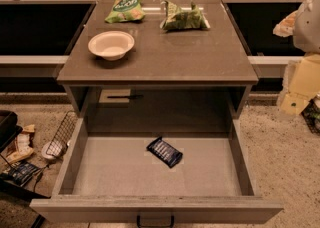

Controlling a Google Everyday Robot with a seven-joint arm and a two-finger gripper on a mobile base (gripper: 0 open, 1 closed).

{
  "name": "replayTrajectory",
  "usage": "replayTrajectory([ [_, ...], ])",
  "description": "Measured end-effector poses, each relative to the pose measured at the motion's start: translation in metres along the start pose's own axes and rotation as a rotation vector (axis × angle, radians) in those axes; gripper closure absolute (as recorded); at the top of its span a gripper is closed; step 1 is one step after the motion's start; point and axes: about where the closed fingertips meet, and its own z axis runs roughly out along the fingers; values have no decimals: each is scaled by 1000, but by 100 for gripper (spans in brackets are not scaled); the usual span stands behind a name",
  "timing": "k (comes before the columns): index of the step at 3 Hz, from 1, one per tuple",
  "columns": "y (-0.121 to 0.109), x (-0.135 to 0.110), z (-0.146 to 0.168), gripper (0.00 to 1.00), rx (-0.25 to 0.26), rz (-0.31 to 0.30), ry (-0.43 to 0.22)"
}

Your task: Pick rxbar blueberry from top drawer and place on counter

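Observation:
The rxbar blueberry is a small dark blue glossy bar with pale lettering. It lies flat and slanted on the grey floor of the open top drawer, a little right of the middle. The drawer is pulled fully out below the counter, and its dark handle is at the bottom edge. My gripper is in view. A pale shape sits at the upper right edge; it is my gripper.
On the counter stand a white bowl at the left and two green crinkled snack bags at the back. A wire basket and clutter lie on the floor to the left. My gripper's pale yellow fingers are to the right.

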Motion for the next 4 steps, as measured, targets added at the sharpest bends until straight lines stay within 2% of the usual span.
replayTrajectory([
  [1,0,0,1,0,1,-1,-2],
  [2,-2,-7,30,0,16,-24,-50],
  [3,-2,-25,94,0,23,-73,-157],
  [4,-4,-45,146,0,19,-66,-193],
])
